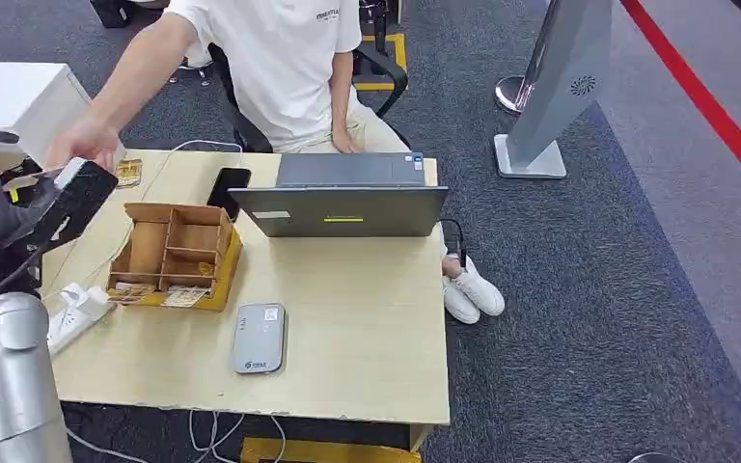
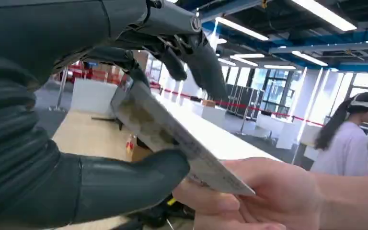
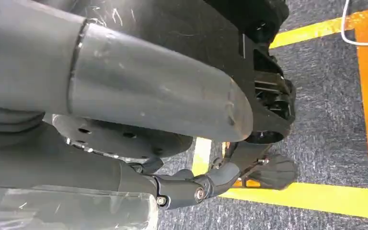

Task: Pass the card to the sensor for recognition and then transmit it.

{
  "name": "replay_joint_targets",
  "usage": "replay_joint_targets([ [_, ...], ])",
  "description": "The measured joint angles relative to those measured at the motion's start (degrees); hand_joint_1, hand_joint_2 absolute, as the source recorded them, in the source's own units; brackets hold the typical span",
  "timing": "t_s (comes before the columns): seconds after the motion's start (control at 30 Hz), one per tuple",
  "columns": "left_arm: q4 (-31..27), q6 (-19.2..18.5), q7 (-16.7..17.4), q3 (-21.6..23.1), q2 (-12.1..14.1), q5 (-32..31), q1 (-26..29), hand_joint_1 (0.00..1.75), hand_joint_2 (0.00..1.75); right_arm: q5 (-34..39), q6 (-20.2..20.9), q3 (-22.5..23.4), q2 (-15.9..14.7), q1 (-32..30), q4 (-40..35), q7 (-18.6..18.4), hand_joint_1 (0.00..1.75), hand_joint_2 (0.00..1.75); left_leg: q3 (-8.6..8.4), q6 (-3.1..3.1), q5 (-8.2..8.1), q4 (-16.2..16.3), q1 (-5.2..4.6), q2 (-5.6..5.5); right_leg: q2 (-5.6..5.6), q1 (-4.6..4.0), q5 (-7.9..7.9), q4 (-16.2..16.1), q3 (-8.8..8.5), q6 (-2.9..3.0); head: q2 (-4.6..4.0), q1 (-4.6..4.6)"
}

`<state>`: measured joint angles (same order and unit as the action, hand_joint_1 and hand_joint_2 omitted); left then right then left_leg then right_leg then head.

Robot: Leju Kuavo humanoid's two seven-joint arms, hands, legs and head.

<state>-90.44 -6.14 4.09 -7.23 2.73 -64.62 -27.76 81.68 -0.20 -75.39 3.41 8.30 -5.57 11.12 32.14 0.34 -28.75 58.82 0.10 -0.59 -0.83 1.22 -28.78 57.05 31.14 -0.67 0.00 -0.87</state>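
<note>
Your robot's silver arm (image 1: 5,376) ends in a rounded metal joint; its left robot hand (image 2: 76,120) pairs a grey ribbed cover and thick grey thumb with darker, screw-jointed fingers (image 2: 206,67).

Bright, even overhead light; close foreground blurred

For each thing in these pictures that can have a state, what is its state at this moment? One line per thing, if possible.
left hand: holds the card between thumb and fingers
card: gripped by the left hand, its far end in a person's hand
person's hand: grasps the card's end
right hand: holds nothing, over the floor
laptop: open, screen facing the person
wooden organizer: upright on the table
card reader: flat on the table, nothing on it
</note>
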Motion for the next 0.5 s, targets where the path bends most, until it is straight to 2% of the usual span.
replay_joint_targets([
  [0.37,5.72,-0.85,5.46,9.59,1.24,-17.84,-8.15,1.75,1.75,5.44,0.00,-7.74,-0.70,0.40,0.81,-1.36,0.00,0.00,0.00,0.00,0.01,0.03,0.00,-0.01,0.00,0.00,0.04,0.00,-0.01,0.04,0.00,-0.02],
  [0.5,6.91,-0.26,7.36,12.33,1.16,-21.68,-9.73,1.75,1.75,5.72,0.00,-9.88,-0.92,0.45,0.98,-1.86,0.00,0.00,0.01,0.01,0.00,0.03,0.00,0.00,0.00,0.00,0.04,0.00,-0.01,0.04,0.00,0.00],
])
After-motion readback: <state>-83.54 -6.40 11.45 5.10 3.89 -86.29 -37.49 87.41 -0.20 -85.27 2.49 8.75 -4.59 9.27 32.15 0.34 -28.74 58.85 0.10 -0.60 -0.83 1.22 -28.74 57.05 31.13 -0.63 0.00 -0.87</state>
